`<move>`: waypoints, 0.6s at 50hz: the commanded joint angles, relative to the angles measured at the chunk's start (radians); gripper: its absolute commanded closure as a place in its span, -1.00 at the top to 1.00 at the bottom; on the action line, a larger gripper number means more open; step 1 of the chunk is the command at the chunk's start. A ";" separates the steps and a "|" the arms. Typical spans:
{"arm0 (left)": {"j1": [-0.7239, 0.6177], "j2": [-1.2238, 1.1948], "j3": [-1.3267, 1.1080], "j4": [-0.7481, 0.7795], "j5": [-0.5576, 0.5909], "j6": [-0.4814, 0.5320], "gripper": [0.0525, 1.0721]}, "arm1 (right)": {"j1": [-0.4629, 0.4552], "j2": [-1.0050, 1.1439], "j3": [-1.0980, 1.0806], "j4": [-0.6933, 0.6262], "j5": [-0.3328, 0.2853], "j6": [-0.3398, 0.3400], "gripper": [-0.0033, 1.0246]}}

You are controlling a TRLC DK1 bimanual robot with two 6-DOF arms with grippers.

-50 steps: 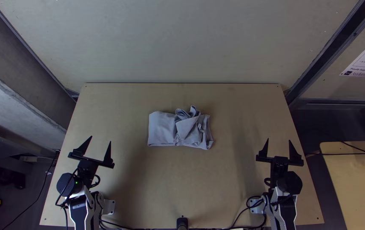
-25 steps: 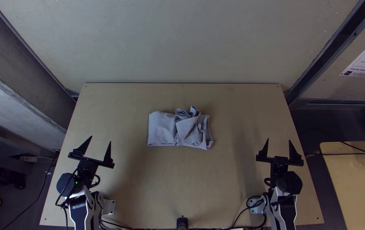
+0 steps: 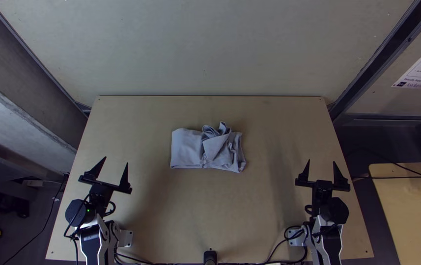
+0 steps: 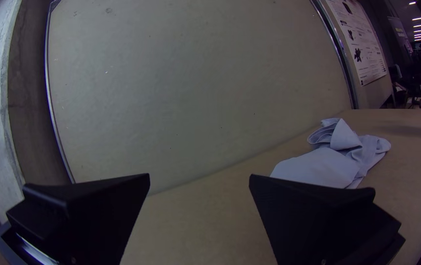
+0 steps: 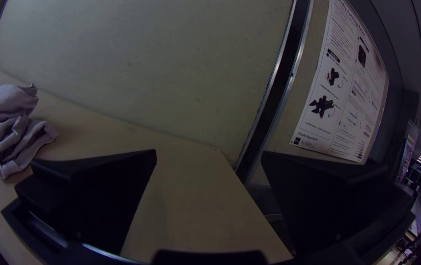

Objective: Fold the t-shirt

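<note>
Top view: across the table [image 3: 210,211] nothing has shifted, so folding seems paused, or ended untidily. The shirt [image 3: 185,149] lies folded nearer the far edge, its side toward the right edge bunched. Left gripper [image 3: 116,160] and right gripper [image 3: 321,161] stand open, empty, toward the near corners.

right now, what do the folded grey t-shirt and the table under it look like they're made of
The light grey folded t-shirt looks like soft, matte knit fabric, probably cotton or a blend: it creases and bunches loosely at one end. The light tan rectangular table appears to be wood or a wood-based board, smooth with a dull finish; its even colour and flat surface leave open whether it is solid or laminated.
</note>
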 commanded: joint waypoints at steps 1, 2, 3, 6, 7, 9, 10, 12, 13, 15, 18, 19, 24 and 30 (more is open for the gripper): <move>0.001 -0.027 -0.048 -0.004 0.006 -0.020 0.91 | -0.003 -0.001 -0.018 -0.002 -0.001 0.017 0.91; 0.002 -0.027 -0.048 0.003 0.007 -0.019 0.91 | -0.003 -0.001 -0.018 -0.002 -0.001 0.017 0.91; 0.004 -0.027 -0.048 -0.009 0.006 -0.020 0.91 | -0.003 -0.001 -0.018 -0.002 -0.001 0.016 0.91; 0.019 -0.012 -0.048 -0.021 0.004 -0.025 0.91 | -0.003 -0.001 -0.018 -0.002 -0.001 0.017 0.91; 0.021 -0.009 -0.048 -0.023 0.004 -0.025 0.91 | -0.003 -0.001 -0.018 -0.002 -0.001 0.017 0.91; 0.022 -0.010 -0.048 -0.023 0.004 -0.025 0.91 | -0.003 -0.001 -0.018 -0.002 -0.001 0.016 0.91; 0.021 -0.012 -0.048 -0.021 0.004 -0.025 0.91 | -0.003 -0.001 -0.018 -0.002 -0.001 0.016 0.91; 0.019 -0.010 -0.048 -0.021 0.004 -0.025 0.91 | -0.003 -0.001 -0.018 -0.004 -0.001 0.017 0.91; 0.019 -0.009 -0.048 -0.023 0.004 -0.025 0.91 | -0.003 -0.001 -0.018 -0.002 -0.001 0.017 0.91; 0.021 -0.010 -0.048 -0.023 0.004 -0.025 0.91 | -0.003 -0.001 -0.018 -0.002 -0.001 0.017 0.91; 0.019 -0.010 -0.048 -0.023 0.004 -0.025 0.91 | -0.003 -0.001 -0.018 -0.002 -0.001 0.016 0.91; 0.021 -0.010 -0.048 -0.023 0.004 -0.025 0.91 | -0.003 -0.001 -0.018 -0.002 -0.001 0.017 0.91; 0.021 -0.010 -0.048 -0.023 0.004 -0.025 0.91 | -0.003 -0.001 -0.018 -0.002 -0.001 0.017 0.91; 0.021 -0.010 -0.048 -0.023 0.004 -0.025 0.91 | -0.003 -0.001 -0.018 -0.002 -0.001 0.017 0.91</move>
